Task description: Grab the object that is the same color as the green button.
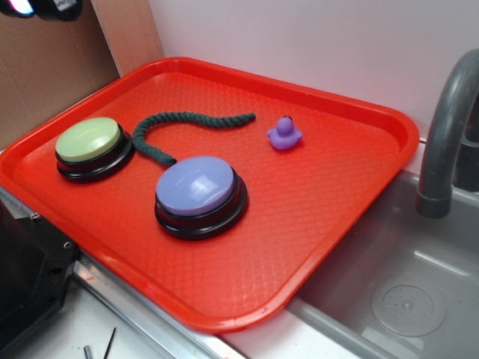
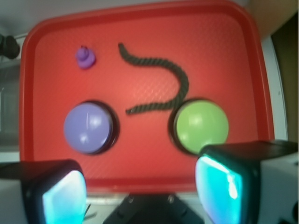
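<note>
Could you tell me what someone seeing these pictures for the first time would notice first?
The bright red tray fills the scene beside a grey sink. On it stand a green button and a purple button, with a dark green rope curving between them and a small purple duck further back. The open pincer hovers above.

Even, soft light is seen in both views. Glare is cast on the purple button [image 1: 196, 186]. The wrist view is blurred throughout, perhaps bowed at its edges.
</note>
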### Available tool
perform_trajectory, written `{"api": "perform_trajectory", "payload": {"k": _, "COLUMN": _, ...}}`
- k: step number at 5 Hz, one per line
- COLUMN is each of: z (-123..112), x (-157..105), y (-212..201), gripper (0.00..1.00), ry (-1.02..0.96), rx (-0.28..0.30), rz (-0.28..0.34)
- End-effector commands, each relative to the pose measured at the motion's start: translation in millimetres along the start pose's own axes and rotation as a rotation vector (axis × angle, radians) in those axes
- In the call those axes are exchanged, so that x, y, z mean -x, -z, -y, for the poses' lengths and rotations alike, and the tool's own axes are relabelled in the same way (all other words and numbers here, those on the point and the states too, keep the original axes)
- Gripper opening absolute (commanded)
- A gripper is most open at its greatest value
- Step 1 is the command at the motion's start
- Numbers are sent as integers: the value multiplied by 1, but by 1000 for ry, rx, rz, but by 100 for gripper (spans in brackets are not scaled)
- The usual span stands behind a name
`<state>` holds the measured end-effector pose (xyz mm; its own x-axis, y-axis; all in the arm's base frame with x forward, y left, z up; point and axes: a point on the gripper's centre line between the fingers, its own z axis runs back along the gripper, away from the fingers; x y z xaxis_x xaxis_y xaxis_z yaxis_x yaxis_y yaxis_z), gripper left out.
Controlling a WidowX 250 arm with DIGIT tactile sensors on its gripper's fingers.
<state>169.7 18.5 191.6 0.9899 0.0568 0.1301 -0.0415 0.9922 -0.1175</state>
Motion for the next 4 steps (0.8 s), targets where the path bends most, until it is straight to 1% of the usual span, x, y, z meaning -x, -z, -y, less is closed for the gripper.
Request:
{"api": "perform_trajectory", "payload": {"k": 1, "z": -25, "x": -39, "y": 49, "gripper": 100, "ry": 23, "rx": -58, "rz": 8}}
{"api": "perform_trajectory", "payload": {"k": 2, "z": -37, "x": -51, "y": 74, "gripper": 100, "ry": -23, "rx": -102, "rz": -2}}
{"api": "perform_trajectory", "payload": {"k": 3, "z": -59, "x": -64, "y": 100, "gripper": 100, "ry": -62, "rx": -111, "rz": -19}}
{"api": "perform_trajectory", "payload": {"k": 4, "z": -74, "x": -70, "y": 124, "gripper": 100, "ry": -87, "rx": -126, "rz": -55}}
